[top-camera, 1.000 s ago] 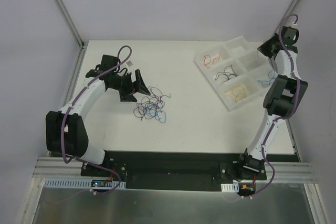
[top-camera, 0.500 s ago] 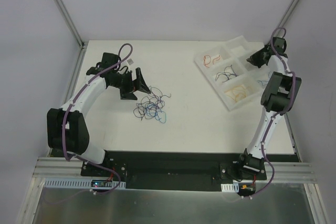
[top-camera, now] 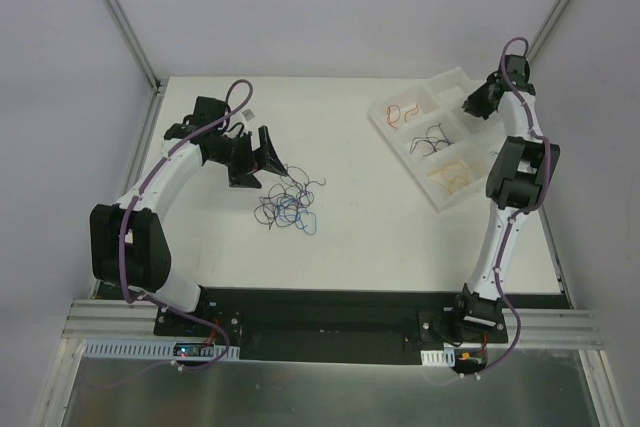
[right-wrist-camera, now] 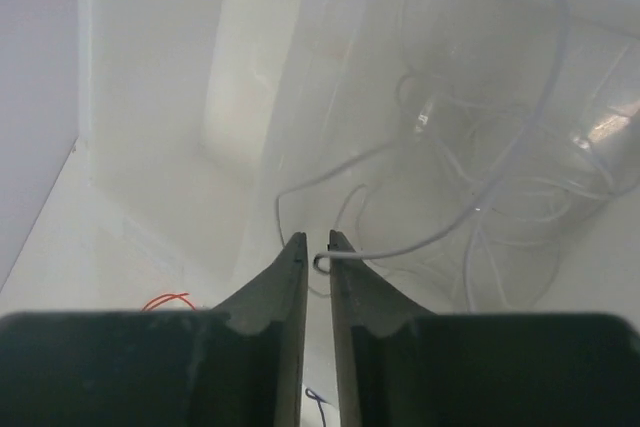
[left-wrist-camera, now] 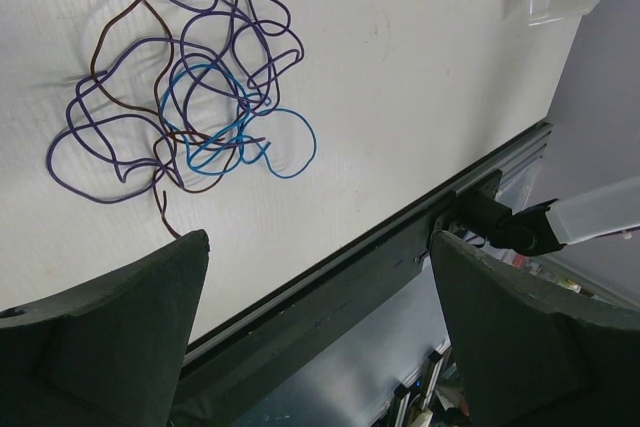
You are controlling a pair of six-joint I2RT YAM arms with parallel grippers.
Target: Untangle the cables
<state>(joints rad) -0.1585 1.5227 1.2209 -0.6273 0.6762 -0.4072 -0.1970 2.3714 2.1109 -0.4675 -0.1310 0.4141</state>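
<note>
Nearest the arms' bases, at lower centre of the top view, the white table point(top-camera: 380, 237) carries the cables point(top-camera: 288, 203) that remain knotted: a loose clump of purple loops with 1 light blue wire point(left-wrist-camera: 245, 142) and 1 dark brown wire point(left-wrist-camera: 120, 32) threaded through, seen at upper left of the left wrist view. Just up and left of the clump hovers the left gripper point(top-camera: 260, 162), its fingers spread wide and empty, touching none of the wires. Farther back, at upper right of the top view, sits a white divided tray point(top-camera: 438, 205); separate compartments hold red wire point(top-camera: 403, 112), black wire point(top-camera: 432, 139) and yellow wire point(top-camera: 452, 177). Over the tray's far corner hangs the right gripper point(top-camera: 478, 102), its jaws only a narrow slit apart. In its wrist view the hooked end of a pale wire point(right-wrist-camera: 470, 212) lies right at that slit, above a compartment of similar pale wires; the gap looks wider than the wire, so I judge it loose, not pinched. The task looks partly done: at least 4 colours are sorted, while the purple, blue and brown clump has yet to be pulled apart.
</note>
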